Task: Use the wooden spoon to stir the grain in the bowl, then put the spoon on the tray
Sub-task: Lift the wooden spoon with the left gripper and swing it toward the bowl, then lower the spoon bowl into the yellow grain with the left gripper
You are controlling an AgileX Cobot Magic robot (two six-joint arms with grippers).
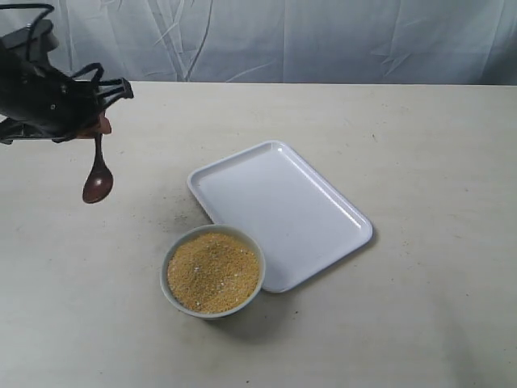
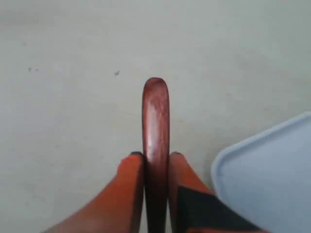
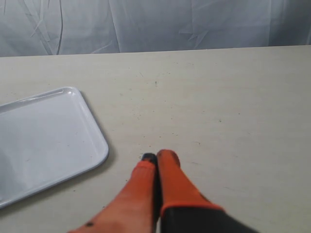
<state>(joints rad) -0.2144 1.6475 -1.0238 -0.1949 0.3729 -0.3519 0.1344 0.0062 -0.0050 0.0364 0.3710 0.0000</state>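
Spoon, wooden, one item: your left gripper (image 2: 155, 156) grips the wooden spoon (image 1: 98, 179) by its handle, with the orange fingers (image 2: 130, 177) pressed against it from both sides. In the exterior view the spoon hangs at the left of the frame, oval end downward, over the table (image 1: 420, 162). It sits to the upper left of the bowl (image 1: 165, 271) and well apart from it. The left wrist view shows the dark red wood projecting past the fingertips, with a corner of the tray nearby.

Bowl, white, round, one item: you find it at lower centre-left of the exterior frame. The grain (image 1: 214, 272) fills it almost to the rim in a low golden mound. The rim sits right against the tray's lower-left edge; whether the two touch you cannot tell.

Tray (image 1: 279, 206), white, rectangular, one item: it lies flat at the centre of the frame, set diagonally, upper right of the bowl.

Right gripper (image 3: 156, 156): it is outside the exterior frame. In its own wrist view the orange fingers are pressed together around nothing, over the table and just beside a rounded tray corner.

Backdrop (image 1: 323, 40): pale creased cloth runs across the top of the frame, behind the table.
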